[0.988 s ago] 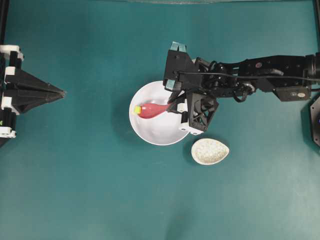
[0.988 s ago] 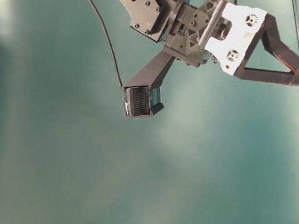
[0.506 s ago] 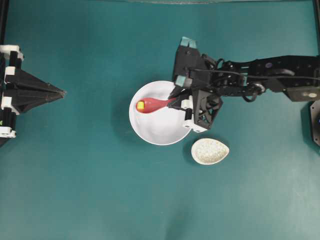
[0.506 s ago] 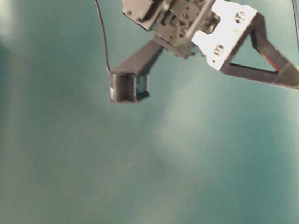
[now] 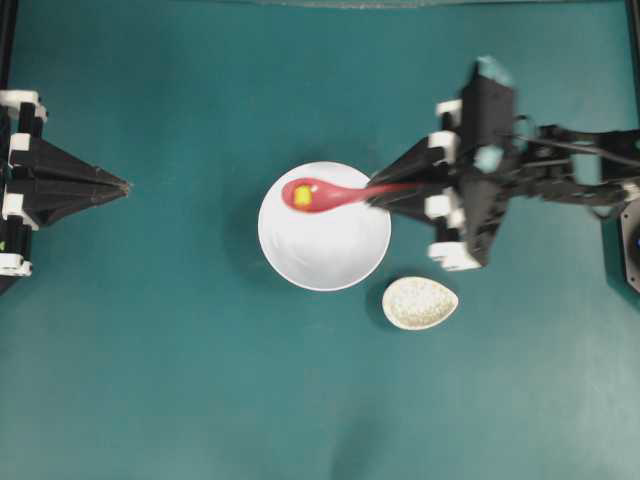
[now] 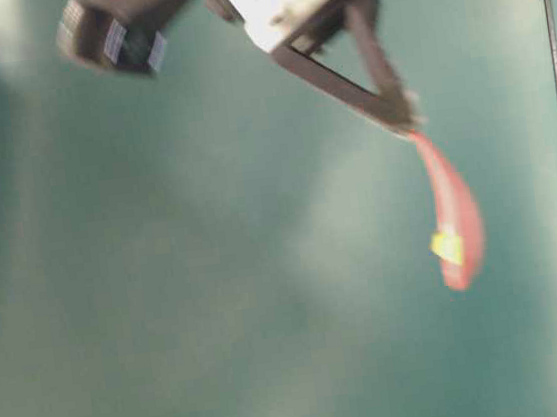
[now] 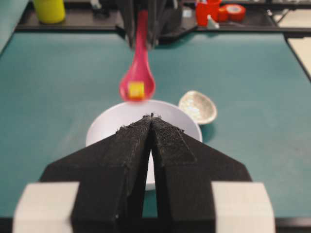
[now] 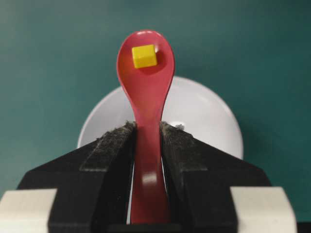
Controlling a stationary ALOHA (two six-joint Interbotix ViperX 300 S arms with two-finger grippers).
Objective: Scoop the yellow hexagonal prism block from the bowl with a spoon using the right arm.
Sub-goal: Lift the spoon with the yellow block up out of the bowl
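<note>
A plain teal surface (image 5: 180, 380) carries just two dishes: the large white bowl (image 5: 330, 262) in the middle and, just beside it toward the lower right in the overhead view, a small speckled beige oval dish (image 5: 420, 303).

The right claw (image 8: 147, 130) is closed partway on the handle of the pinkish-red spoon (image 8: 146, 87), pads pressed to either side of it. The spoon's head is held up in the air above the bowl's far rim, and the yellow hexagonal prism block (image 8: 144, 56) sits in it, near the tip. The left claw (image 7: 151, 120) is shut with its tips together, holds nothing, and stays well apart at the left edge of the surface.

The scoop looks done, so the risks are all in carrying. The block lies loose in a shallow, glossy head and close to its front lip; any forward tilt or a jerk of the arm could roll it off. In the table-level view the spoon appears to hang steeply, and the blur there suggests quick motion, which makes a spill likelier. The grip on a slick, narrow handle could also let the spoon twist between the pads. A dropped block might miss the bowl.
</note>
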